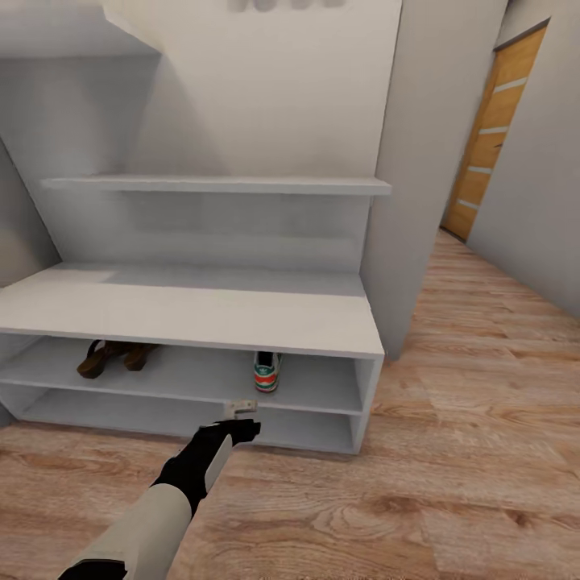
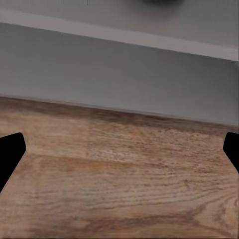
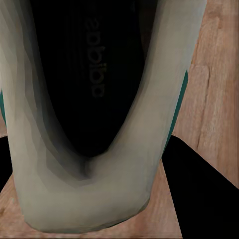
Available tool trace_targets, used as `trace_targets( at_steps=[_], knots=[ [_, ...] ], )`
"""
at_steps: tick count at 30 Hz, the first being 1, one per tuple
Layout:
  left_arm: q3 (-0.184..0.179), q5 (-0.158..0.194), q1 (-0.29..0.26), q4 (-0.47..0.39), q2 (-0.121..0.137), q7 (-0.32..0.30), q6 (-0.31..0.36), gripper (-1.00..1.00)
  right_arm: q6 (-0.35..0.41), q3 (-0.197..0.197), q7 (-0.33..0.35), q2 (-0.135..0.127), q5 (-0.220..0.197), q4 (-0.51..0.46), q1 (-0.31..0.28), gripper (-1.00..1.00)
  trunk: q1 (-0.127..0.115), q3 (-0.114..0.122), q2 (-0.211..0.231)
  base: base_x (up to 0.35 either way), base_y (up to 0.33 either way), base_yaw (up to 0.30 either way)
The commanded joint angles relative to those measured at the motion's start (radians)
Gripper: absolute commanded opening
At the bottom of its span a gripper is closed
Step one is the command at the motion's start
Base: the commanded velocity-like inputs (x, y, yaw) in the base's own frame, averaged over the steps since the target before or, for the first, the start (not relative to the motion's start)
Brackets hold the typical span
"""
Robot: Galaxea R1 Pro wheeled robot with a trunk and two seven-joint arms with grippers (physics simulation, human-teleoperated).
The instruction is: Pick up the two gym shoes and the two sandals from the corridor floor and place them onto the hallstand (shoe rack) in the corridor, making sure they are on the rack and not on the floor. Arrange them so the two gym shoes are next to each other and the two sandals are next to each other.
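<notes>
Your left gripper (image 1: pixel 240 408) hangs at the front edge of the hallstand (image 1: pixel 193 310), just before the lower shelf levels. In the left wrist view its two dark fingertips (image 2: pixel 11 152) sit far apart at the picture's sides with nothing between them, so those jaws are released over the corridor floor (image 2: pixel 124 169).

One gym shoe (image 1: pixel 267 371) already stands on the upper open shelf, heel toward you, toward the right end. The two sandals (image 1: pixel 115 357) lie together on the same shelf near its left end, well apart from the sneaker.

The right wrist view gives you what the head camera cannot: the second gym shoe (image 3: pixel 94 114) seen from above, right up against the camera, its dark insole and cream collar filling the space between the dark fingers (image 3: pixel 199 194). It looks held at the heel, but you cannot tell from this picture whether the jaws are truly clenched on it.

Expect the sneaker to be light, with a soft padded collar that yields under pressure and a stiffer sole; the heel counter or the sidewall is likely the firmest place to hold. It should go down beside its partner on the shelf's right part.
</notes>
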Motion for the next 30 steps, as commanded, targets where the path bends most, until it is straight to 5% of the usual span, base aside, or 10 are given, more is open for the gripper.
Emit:
trace_targets(
  at_steps=[1, 30],
  knots=[
    [0.003, 0.003, 0.000, -0.002, -0.001, 0.002, 0.005, 1.00, 0.005, 0.000, -0.008, 0.000, -0.008, -0.002, -0.001, -1.00, -0.001, -0.001, 0.000, -0.059, 0.301, 0.000],
    [0.001, 0.004, 0.000, -0.002, -0.001, 0.003, 0.007, 1.00, 0.006, 0.000, -0.010, 0.001, -0.008, -0.008, -0.001, -1.00, -0.001, -0.001, 0.000, -0.055, 0.308, 0.000]
  ],
)
